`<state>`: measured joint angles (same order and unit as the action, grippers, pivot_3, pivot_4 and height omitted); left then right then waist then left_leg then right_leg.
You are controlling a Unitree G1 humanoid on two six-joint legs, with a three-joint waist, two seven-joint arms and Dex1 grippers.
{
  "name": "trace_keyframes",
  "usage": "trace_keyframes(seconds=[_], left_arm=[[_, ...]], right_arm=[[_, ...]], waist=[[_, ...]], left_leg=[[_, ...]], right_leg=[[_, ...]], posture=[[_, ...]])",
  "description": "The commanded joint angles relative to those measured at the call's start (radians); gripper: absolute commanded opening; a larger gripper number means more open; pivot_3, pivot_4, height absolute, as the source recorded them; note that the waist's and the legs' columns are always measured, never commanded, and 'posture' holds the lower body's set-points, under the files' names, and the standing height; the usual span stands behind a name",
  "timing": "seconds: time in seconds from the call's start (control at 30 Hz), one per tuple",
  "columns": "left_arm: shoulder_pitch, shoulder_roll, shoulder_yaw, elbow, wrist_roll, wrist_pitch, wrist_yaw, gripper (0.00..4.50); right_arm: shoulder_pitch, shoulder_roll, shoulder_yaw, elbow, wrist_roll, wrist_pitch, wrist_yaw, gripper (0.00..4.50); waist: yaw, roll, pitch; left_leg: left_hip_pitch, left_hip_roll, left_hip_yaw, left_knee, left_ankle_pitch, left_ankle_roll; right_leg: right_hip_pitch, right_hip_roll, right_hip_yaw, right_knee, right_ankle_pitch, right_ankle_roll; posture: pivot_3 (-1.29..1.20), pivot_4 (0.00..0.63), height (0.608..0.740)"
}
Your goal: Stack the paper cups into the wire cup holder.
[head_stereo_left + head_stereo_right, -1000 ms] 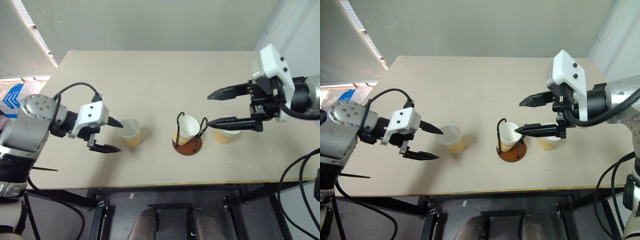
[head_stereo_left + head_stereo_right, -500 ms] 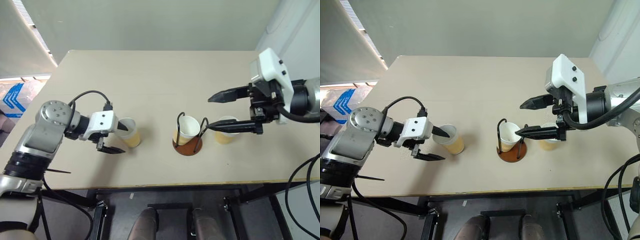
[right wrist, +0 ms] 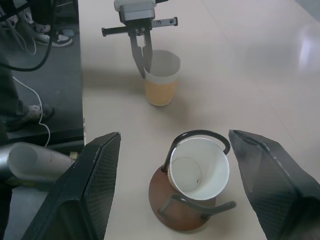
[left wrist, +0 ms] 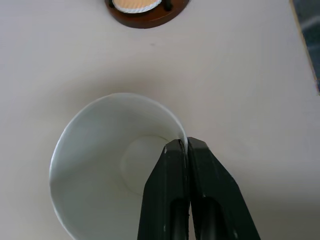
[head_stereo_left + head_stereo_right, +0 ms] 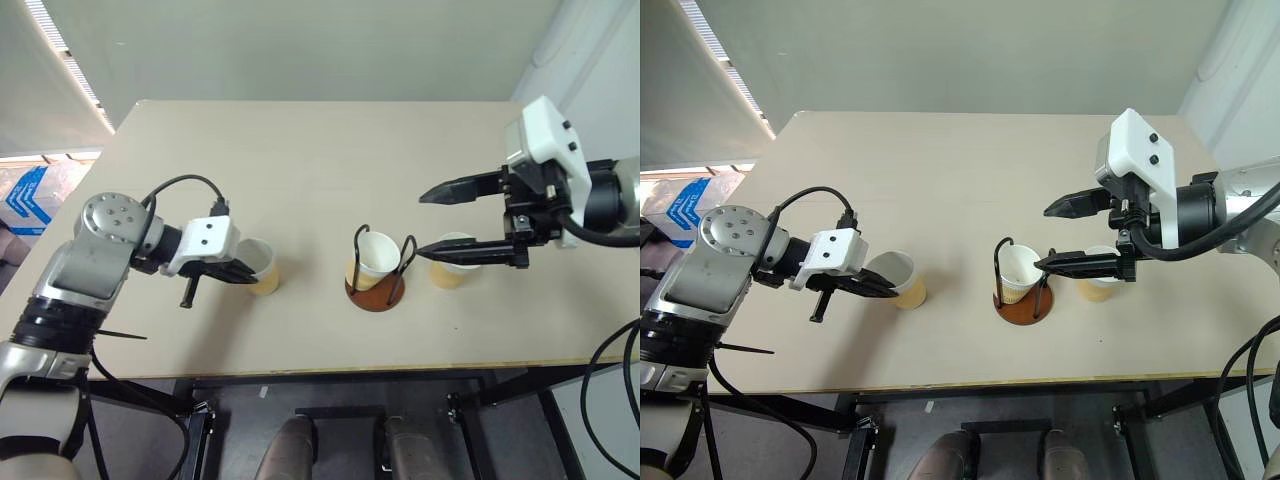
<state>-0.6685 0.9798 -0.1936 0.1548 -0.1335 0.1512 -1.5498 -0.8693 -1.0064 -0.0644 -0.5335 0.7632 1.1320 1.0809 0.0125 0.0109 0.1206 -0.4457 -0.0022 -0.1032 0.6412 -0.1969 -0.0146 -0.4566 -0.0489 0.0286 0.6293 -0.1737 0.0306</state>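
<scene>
Left gripper (image 4: pixel 182 145) pinches rim of left paper cup (image 5: pixel 260 266).
Right gripper (image 5: pixel 427 221) spread wide, empty, above wire cup holder (image 5: pixel 376 287) w/ one cup.

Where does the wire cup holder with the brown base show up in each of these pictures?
Left eye view: wire cup holder, centre of table, one cup inside.
Right eye view: centre, slightly right.
Left wrist view: brown base at the top edge.
Right wrist view: lower middle.
Shared landmark: the cup pinched by the left end effector.

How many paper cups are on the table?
3: one cup pinched at its rim by the left gripper, one in the wire holder, one behind the right gripper.
</scene>
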Motion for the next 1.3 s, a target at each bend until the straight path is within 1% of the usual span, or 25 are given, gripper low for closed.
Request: trace_keyframes(seconds=[0.03,0.2,0.23,0.3,0.43,0.53,0.63,0.8,0.87,1.03,1.1,1.2,1.3], left_arm=[[-0.008,0.019,0.018,-0.035,-0.028,0.028,-0.033,0.02],[-0.107,-0.002,0.021,-0.055,-0.083,0.131,-0.057,0.02],[-0.144,-0.007,0.02,-0.063,-0.107,0.161,-0.062,0.02],[-0.215,-0.01,0.015,-0.09,-0.201,0.239,-0.065,0.02],[-0.339,-0.009,-0.031,-0.1,-0.302,0.283,-0.065,0.02],[-0.447,-0.042,-0.081,-0.078,-0.359,0.289,-0.065,0.02],[-0.532,-0.084,-0.147,-0.054,-0.41,0.261,-0.065,0.02],[-0.623,-0.139,-0.256,0.008,-0.47,0.192,-0.065,0.02],[-0.678,-0.19,-0.311,0.065,-0.473,0.139,-0.065,0.02],[-0.756,-0.273,-0.393,0.208,-0.47,0.037,-0.065,0.02],[-0.775,-0.324,-0.431,0.279,-0.442,-0.022,-0.065,0.02],[-0.785,-0.347,-0.485,0.33,-0.429,-0.084,-0.065,0.02],[-0.782,-0.373,-0.53,0.38,-0.394,-0.156,-0.065,0.02]], right_arm=[[-0.004,-0.02,-0.01,0.005,0.0,-0.031,-0.015,3.67],[0.02,-0.022,-0.008,0.018,-0.019,-0.066,-0.031,3.67],[0.036,-0.028,-0.011,0.013,-0.018,-0.07,-0.03,3.67],[0.068,-0.048,-0.021,-0.008,0.003,-0.061,-0.017,3.67],[0.106,-0.085,-0.046,-0.042,0.06,-0.043,0.002,3.67],[0.124,-0.1,-0.065,-0.06,0.094,-0.032,-0.013,3.67],[0.146,-0.111,-0.088,-0.075,0.12,-0.018,-0.037,3.67],[0.193,-0.155,-0.154,-0.093,0.162,0.008,-0.064,3.67],[0.215,-0.177,-0.192,-0.106,0.187,0.023,-0.073,3.67],[0.244,-0.192,-0.226,-0.122,0.225,0.031,-0.117,3.67],[0.263,-0.191,-0.246,-0.134,0.244,0.039,-0.141,3.67],[0.278,-0.196,-0.262,-0.143,0.269,0.042,-0.17,3.67],[0.292,-0.205,-0.281,-0.146,0.293,0.045,-0.191,3.67]], waist=[[0.0,0.0,0.0],[0.003,0.0,0.0],[0.006,0.0,0.0],[0.009,0.0,0.0],[0.008,0.0,0.0],[0.008,-0.001,0.0],[0.01,-0.001,0.0],[0.01,-0.001,0.0],[0.012,-0.001,0.0],[0.016,-0.001,0.0],[0.017,-0.001,0.001],[0.017,0.0,0.001],[0.018,0.0,0.001]], left_leg=[[0.0,0.0,0.0,0.0,0.0,0.0],[-0.001,0.0,-0.001,0.002,0.0,0.0],[-0.002,0.0,-0.001,0.003,0.0,0.0],[-0.005,0.0,-0.003,0.006,0.0,0.0],[-0.006,-0.002,0.0,0.007,-0.001,0.003],[-0.006,-0.002,0.0,0.007,-0.002,0.003],[-0.007,-0.003,0.001,0.008,-0.002,0.003],[-0.007,-0.003,0.001,0.009,-0.002,0.005],[-0.007,-0.004,0.001,0.009,-0.002,0.005],[-0.009,-0.005,0.001,0.014,-0.005,0.009],[-0.009,-0.005,0.002,0.019,-0.008,0.01],[-0.009,-0.006,0.003,0.024,-0.012,0.013],[-0.01,-0.006,0.004,0.025,-0.013,0.014]], right_leg=[[0.0,0.0,0.0,0.0,0.0,0.0],[0.0,0.0,-0.001,0.0,0.001,0.002],[0.0,0.0,-0.001,0.0,0.001,0.002],[0.0,0.0,-0.001,0.0,0.002,0.003],[0.0,-0.003,-0.001,-0.002,0.004,0.007],[0.0,-0.003,0.0,-0.003,0.004,0.01],[0.0,-0.003,0.0,-0.003,0.004,0.012],[0.002,-0.005,0.0,-0.003,0.003,0.016],[0.002,-0.005,0.0,-0.003,0.002,0.017],[0.004,-0.006,0.001,-0.004,0.001,0.022],[0.005,-0.006,0.002,-0.004,0.001,0.026],[0.007,-0.006,0.003,-0.005,0.003,0.035],[0.007,-0.007,0.003,-0.006,0.004,0.039]], posture=[[0.0,0.15,0.74],[0.0,0.15,0.74],[0.0,0.15,0.74],[0.0,0.15,0.74],[0.0,0.15,0.74],[0.0,0.15,0.74],[0.0,0.15,0.74],[0.0,0.15,0.74],[0.0,0.15,0.74],[0.0,0.15,0.74],[0.0,0.15,0.74],[0.0,0.15,0.74],[0.0,0.15,0.74]])
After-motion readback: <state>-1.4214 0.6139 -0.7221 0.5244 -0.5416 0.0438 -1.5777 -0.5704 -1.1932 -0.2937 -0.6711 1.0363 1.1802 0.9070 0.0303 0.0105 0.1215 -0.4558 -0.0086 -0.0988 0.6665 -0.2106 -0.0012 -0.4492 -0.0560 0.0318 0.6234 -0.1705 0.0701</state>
